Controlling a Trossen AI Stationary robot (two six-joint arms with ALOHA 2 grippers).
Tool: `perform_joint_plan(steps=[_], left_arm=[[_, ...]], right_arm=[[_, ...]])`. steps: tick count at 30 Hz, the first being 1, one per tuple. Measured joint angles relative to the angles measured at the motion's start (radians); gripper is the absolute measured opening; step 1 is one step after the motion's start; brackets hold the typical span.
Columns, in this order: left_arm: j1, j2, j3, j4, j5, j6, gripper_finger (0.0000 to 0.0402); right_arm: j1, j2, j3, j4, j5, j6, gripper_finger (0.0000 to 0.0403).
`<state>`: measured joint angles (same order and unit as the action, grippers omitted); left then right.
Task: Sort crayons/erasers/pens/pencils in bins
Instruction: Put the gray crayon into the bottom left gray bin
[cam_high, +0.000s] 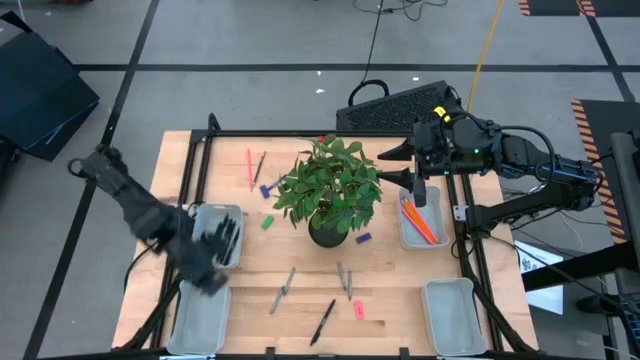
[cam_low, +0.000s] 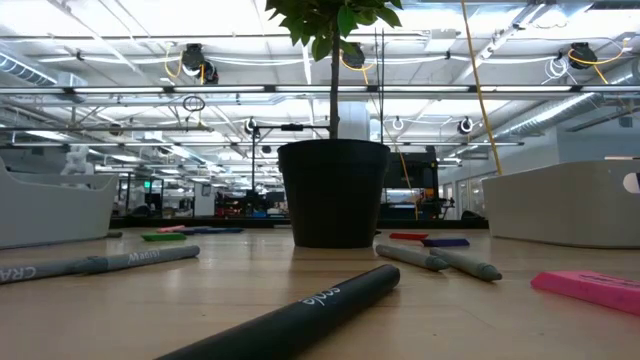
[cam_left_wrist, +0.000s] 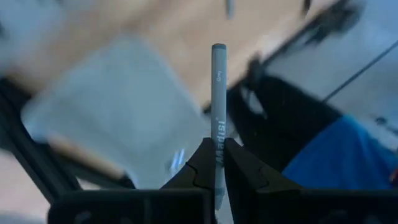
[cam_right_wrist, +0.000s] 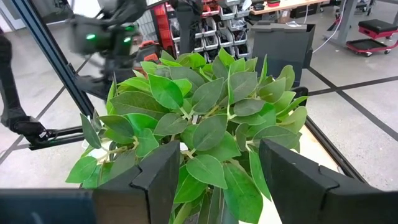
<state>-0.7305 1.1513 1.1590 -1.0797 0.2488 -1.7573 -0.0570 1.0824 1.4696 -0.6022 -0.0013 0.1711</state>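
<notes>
My left gripper (cam_high: 212, 252) hovers at the table's left side over a pale bin (cam_high: 216, 232), shut on a grey crayon (cam_left_wrist: 218, 93). My right gripper (cam_high: 393, 167) stands open next to the plant's leaves (cam_right_wrist: 205, 118), with nothing between its fingers. More grey crayons (cam_high: 283, 290) (cam_high: 345, 280), a black pen (cam_high: 323, 322) and a pink eraser (cam_high: 358, 309) lie flat on the table's near half. A red pencil (cam_high: 249, 168), a purple eraser (cam_high: 265, 190) and a green eraser (cam_high: 267, 223) lie left of the plant. The right bin (cam_high: 420, 218) holds orange pencils. My left gripper pinches the grey crayon between its two fingers, on the printed stretch of its side (cam_left_wrist: 219, 146). The crayon runs along the fingers and sticks out well beyond their tips. It is lifted clear, above the bin (cam_left_wrist: 112, 106).
A potted plant in a dark pot (cam_high: 328, 232) stands mid-table between the arms. Two more bins sit at the near left (cam_high: 200, 320) and near right (cam_high: 450, 315) corners. A second purple eraser (cam_high: 363, 238) lies right of the pot. Black frame rails edge the table.
</notes>
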Motion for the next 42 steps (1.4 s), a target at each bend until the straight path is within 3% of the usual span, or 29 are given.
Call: perform_joint_plan(steps=[7, 14, 20, 28, 36, 42], left_arm=[[-0.200, 0.149, 0.002, 0.034, 0.017, -0.276, 0.0018], [-0.263, 0.284, -0.005, 0.037, 0.043, -0.413, 0.0019], [-0.257, 0.359, -0.051, 0.058, 0.056, -0.390, 0.0019], [-0.252, 0.362, -0.192, 0.171, 0.051, -0.389, 0.0019], [-0.252, 0.361, -0.220, 0.224, -0.001, -0.332, 0.0021], [-0.253, 0.361, -0.220, 0.207, -0.014, -0.303, 0.0057]], right_arm=[[0.000, 0.000, 0.000, 0.000, 0.000, 0.000, 0.0212], [0.000, 0.000, 0.000, 0.000, 0.000, 0.000, 0.0212], [0.000, 0.000, 0.000, 0.000, 0.000, 0.000, 0.0212], [0.000, 0.000, 0.000, 0.000, 0.000, 0.000, 0.0212], [0.000, 0.000, 0.000, 0.000, 0.000, 0.000, 0.0212], [0.000, 0.000, 0.000, 0.000, 0.000, 0.000, 0.0212]])
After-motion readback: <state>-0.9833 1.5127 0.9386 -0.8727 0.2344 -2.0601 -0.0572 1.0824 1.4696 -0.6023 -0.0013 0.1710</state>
